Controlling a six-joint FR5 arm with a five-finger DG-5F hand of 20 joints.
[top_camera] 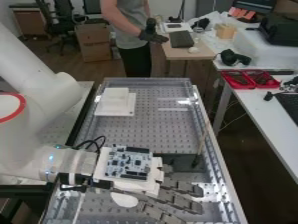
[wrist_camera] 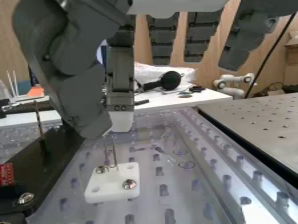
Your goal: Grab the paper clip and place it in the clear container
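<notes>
So, grey hand [top_camera: 179, 201], upright wire clip [wrist_camera: 114, 153], screwed block [wrist_camera: 110, 191]

Gap beside white block [wrist_camera: 110, 186], black plate [wrist_camera: 53, 159] flanking — slim rod [wrist_camera: 39, 120] upright

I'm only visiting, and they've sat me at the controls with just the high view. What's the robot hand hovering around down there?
Observer: A small white block, with a thin bent metal wire, likely the paper clip.
Operator: Is the wire lying flat?
Observer: No, it stands up from the block, tilted slightly.
Operator: And the block, is it plain?
Observer: No, it carries two round metal screw heads, one near the wire's foot.
</notes>
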